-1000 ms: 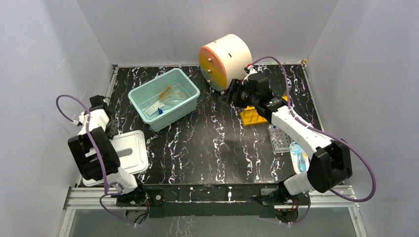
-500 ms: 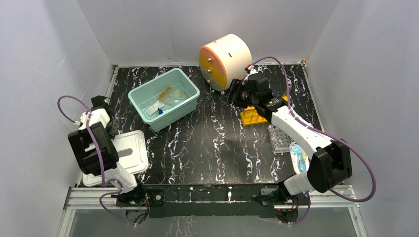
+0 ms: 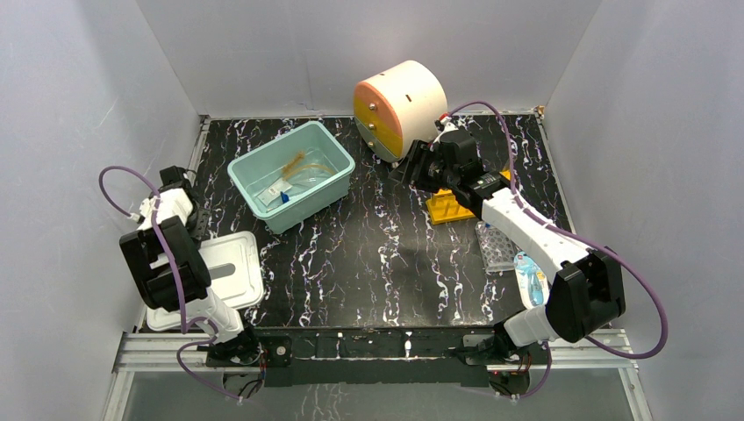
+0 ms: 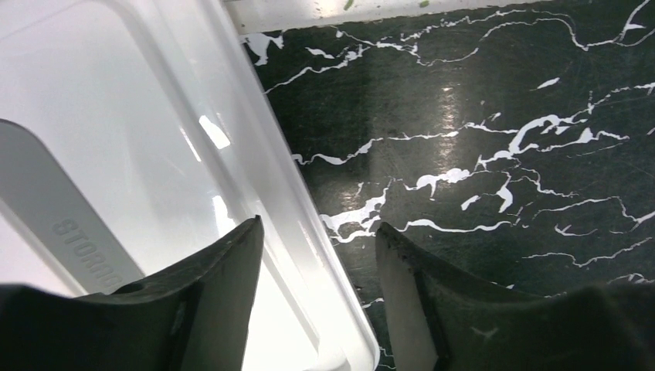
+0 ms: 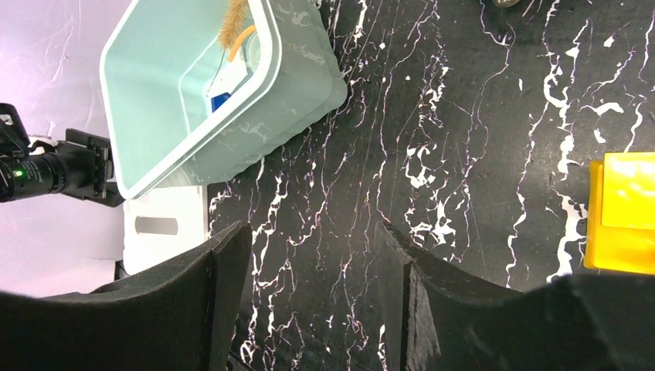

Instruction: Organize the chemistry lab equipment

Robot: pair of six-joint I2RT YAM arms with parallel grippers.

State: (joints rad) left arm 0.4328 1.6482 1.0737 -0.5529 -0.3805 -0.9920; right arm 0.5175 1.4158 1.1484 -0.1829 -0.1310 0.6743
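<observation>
Lab equipment point(image 3: 445, 210) remains to bin: left claw point(image 4: 318, 232) is opening to grip the white lid point(image 4: 116, 139), parked aside; right claw point(image 5: 310, 232) gapes empty.

Illumination is diffuse and overhead: in the top view the grey enclosure walls point(image 3: 263, 53) read bright, and the teal bin point(image 3: 311, 203) casts only a soft shadow on the glossy black marbled table point(image 3: 377, 263). In the left wrist view the white lid point(image 4: 116, 139) at left is nearly overexposed with a hard specular streak, a small glare spot lies upper centre, and the left gripper point(image 4: 318, 226) fingers point(image 4: 216, 309) along the bottom are dark and blurred. In the right wrist view the right gripper point(image 5: 313, 228) fingers point(image 5: 224, 294) render near-black, while the background stays sharp.
</observation>
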